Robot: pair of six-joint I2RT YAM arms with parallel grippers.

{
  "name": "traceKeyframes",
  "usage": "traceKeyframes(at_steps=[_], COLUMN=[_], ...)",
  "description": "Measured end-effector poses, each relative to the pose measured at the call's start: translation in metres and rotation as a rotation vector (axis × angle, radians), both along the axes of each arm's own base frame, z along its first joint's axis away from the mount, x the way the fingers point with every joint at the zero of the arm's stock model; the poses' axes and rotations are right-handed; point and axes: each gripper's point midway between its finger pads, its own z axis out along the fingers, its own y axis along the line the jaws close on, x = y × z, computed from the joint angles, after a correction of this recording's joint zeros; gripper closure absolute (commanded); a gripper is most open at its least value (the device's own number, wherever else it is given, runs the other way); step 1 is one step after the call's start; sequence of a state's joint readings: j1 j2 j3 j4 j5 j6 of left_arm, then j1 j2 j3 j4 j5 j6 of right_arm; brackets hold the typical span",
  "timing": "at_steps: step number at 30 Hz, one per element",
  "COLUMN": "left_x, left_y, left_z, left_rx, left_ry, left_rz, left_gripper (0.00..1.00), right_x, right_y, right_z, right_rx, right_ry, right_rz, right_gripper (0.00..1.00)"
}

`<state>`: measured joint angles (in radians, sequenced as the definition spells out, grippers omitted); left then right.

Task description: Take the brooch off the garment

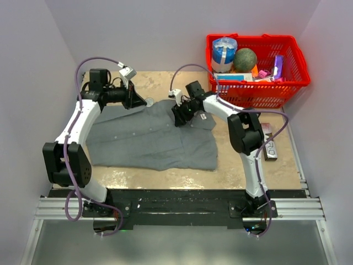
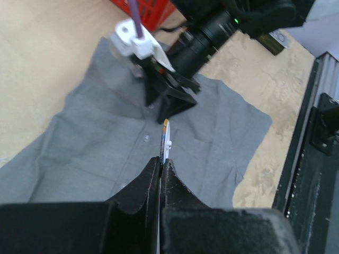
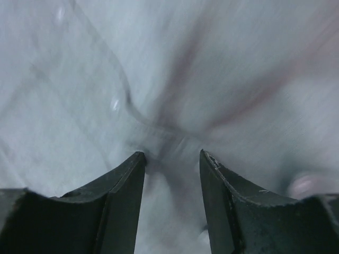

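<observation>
The garment, a grey shirt [image 1: 149, 138], lies flat on the table. My left gripper [image 1: 142, 101] is above the middle of the shirt's back edge, shut on the brooch. In the left wrist view the brooch [image 2: 166, 138] shows edge-on as a thin disc with a white pin back. It sticks out of my left gripper's [image 2: 161, 159] closed jaws, above the shirt [image 2: 95, 137]. My right gripper [image 1: 177, 116] is open with its tips pressed onto the shirt near the collar. In the right wrist view its fingertips [image 3: 172, 156] rest on blurred grey cloth [image 3: 212, 63].
A red basket [image 1: 256, 88] with a can, a green ball and other items stands at the back right. A dark flat box [image 1: 269, 144] lies on the table by the right arm. The black base rail [image 2: 318, 132] runs along the near edge.
</observation>
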<state>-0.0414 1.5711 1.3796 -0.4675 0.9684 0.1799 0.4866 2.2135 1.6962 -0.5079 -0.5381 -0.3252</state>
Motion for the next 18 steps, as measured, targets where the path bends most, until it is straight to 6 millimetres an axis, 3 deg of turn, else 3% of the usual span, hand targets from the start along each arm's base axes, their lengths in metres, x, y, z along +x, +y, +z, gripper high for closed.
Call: traceKeyframes(at_steps=[3, 5, 6, 9, 15, 18], left_x=[-0.008, -0.013, -0.016, -0.021, -0.03, -0.033], left_y=[-0.004, -0.006, -0.007, -0.01, -0.013, -0.014], left_z=[-0.011, -0.015, -0.014, -0.014, -0.013, -0.015], left_rx=[-0.02, -0.033, -0.042, -0.061, -0.07, -0.075], left_ry=[0.059, 0.086, 0.091, 0.091, 0.059, 0.054], left_rz=[-0.043, -0.062, -0.073, -0.106, -0.172, -0.198], left_gripper=[1.0, 1.0, 1.0, 1.0, 1.0, 1.0], right_x=[0.025, 0.027, 0.025, 0.006, -0.017, -0.017], right_y=[0.018, 0.023, 0.023, 0.02, -0.004, -0.004], right_z=[0.021, 0.035, 0.044, 0.078, 0.176, 0.2], right_rx=[0.039, 0.063, 0.08, 0.156, 0.33, 0.376], right_ry=[-0.077, -0.107, -0.116, -0.116, -0.213, -0.248], right_rz=[0.014, 0.036, 0.054, 0.133, 0.204, 0.222], right_gripper=[0.5, 0.47, 0.36, 0.3, 0.29, 0.28])
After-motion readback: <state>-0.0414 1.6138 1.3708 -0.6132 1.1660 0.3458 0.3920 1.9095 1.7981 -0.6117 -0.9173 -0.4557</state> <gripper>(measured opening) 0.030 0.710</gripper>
